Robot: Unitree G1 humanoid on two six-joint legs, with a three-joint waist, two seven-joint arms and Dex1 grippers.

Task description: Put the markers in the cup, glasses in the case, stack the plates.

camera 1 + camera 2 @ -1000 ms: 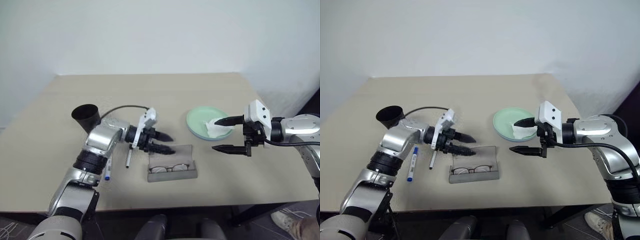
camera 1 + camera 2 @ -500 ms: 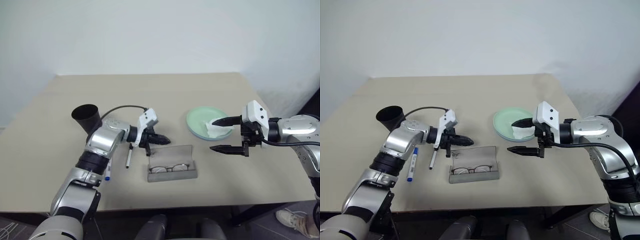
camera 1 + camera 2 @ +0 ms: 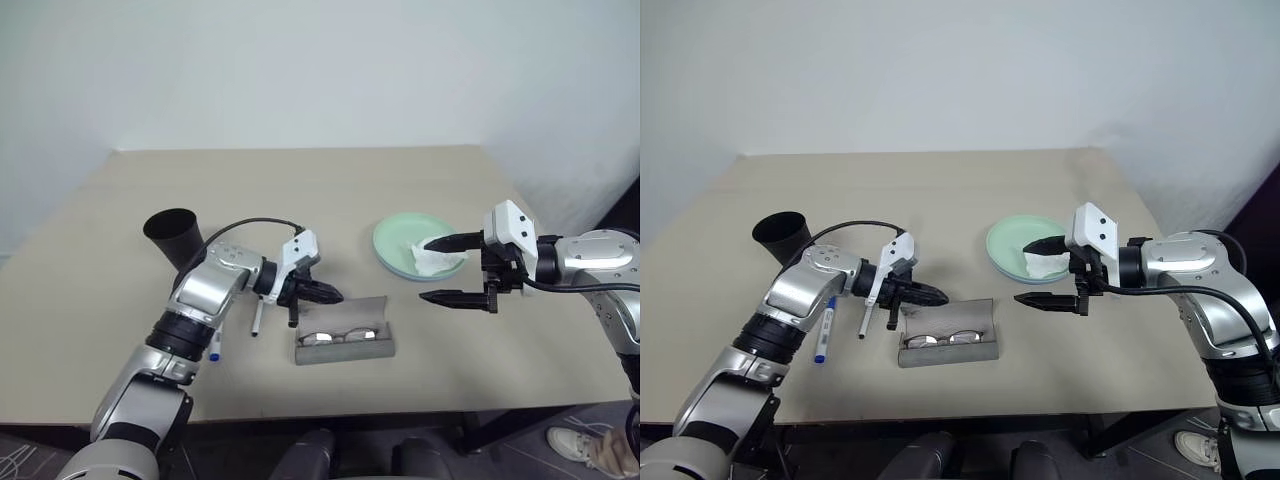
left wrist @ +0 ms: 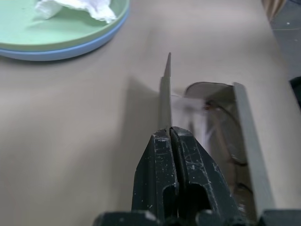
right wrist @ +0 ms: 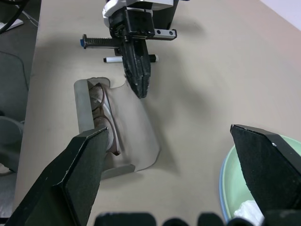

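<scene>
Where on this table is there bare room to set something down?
The far half of the table, behind the cup and the plates, is bare, as is the near right corner beyond the case. It is crowded around the case, between the left gripper, the markers and the right gripper.

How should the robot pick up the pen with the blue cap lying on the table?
Probably by the middle of its white barrel, coming straight down from above. The blue-capped marker lies flat on the table, so only its top and long sides are free. One finger should go on each long side, across its length, well clear of the rounded cap end.
</scene>
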